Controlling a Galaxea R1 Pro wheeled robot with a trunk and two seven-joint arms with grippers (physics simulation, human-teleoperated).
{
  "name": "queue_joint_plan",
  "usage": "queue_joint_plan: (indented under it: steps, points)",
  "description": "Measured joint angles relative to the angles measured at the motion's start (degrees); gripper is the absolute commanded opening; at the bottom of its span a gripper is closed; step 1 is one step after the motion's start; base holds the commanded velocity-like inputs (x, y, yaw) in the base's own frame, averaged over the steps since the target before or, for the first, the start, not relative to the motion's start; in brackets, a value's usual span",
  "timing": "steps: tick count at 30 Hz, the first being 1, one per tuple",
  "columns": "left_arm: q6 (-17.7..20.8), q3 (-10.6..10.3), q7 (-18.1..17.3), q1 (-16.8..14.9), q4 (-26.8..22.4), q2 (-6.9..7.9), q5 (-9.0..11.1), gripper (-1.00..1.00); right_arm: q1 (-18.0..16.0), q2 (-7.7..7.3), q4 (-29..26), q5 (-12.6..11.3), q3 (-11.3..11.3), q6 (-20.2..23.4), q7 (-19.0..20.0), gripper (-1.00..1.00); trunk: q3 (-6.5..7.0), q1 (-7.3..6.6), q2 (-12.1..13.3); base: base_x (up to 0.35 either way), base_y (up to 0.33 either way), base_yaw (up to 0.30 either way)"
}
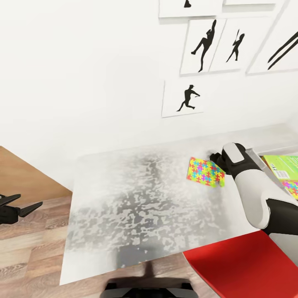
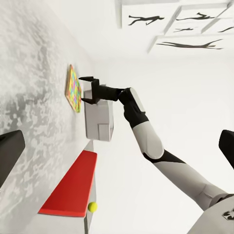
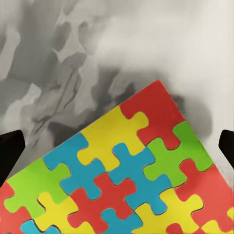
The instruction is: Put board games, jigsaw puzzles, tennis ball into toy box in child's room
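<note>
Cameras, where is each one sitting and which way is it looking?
Head view: on the robot's head, looking down at the table, with the right arm reaching to the jigsaw puzzle and the left gripper over the floor.
Left wrist view: on the left arm, looking across the table at the right gripper, open above the puzzle.
Right wrist view: on the right arm, looking down at the puzzle between its fingertips.
All three share the puzzle.

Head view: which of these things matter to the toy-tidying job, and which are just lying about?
Job: jigsaw puzzle, green board game, table, right claw.
Lying about: red slab, silhouette pictures.
</note>
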Motion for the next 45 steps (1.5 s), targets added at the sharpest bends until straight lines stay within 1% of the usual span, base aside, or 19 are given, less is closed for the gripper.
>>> queue_joint_plan:
  steps: [14,32,45]
  points:
    - [0.00,0.00,0.02,0.00,0.00,0.01,0.01,1.00,-0.01,0.09,0.00,-0.01,0.01,0.00,0.02,1.00,0.00,0.02,0.01,-0.072,0.112,0.000]
    - [0.00,0.01,0.00,0.01,-0.03,0.01,0.01,1.00,0.00,0.32,0.00,0.03,0.07,0.01,-0.04,1.00,0.00,0.01,0.01,-0.129,0.253,0.000]
    - [0.00,0.00,0.00,0.01,-0.01,0.01,0.01,1.00,0.00,0.38,0.00,0.03,0.10,-0.01,-0.05,1.00,0.01,0.02,0.01,-0.206,0.195,0.000]
